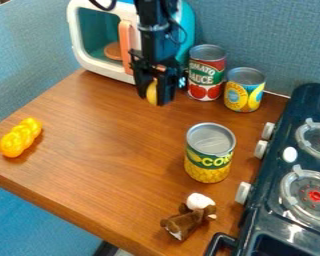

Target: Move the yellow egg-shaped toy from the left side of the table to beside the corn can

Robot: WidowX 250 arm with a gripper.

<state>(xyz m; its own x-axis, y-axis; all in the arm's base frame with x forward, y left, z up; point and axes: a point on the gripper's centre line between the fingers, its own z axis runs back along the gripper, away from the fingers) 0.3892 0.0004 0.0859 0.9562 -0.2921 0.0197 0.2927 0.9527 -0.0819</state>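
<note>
- Nearest you, close to the near edge of the tabletop (106,165), a small brown toy (186,219) with a white part on top lay beside the stove.
- Along the right side you had the dark toy stove (266,222), with pale knobs on its side facing the tabletop and two round burners with red centres on top.
- A little farther back than the toy, toward the stove, you had a short can (210,154) standing upright, its label green and yellow with kernels pictured on it.
- Off by the left corner you could see a lumpy yellow-orange piece (21,137) lying well apart from the cans.
- Past the middle, toward the far edge, your gripper (153,98) pointed down, its fingers parted only by the width of a small yellow object (152,93) held between them. You could not tell whether that object touched the tabletop.
- To the right of the gripper, near the far edge, a short blue-and-yellow can (244,91) stood upright just beside a taller can (206,73) with a red and green label.
- Behind the gripper, at the far left corner, you had a white and teal toy microwave (99,67) with an orange handle.
</note>
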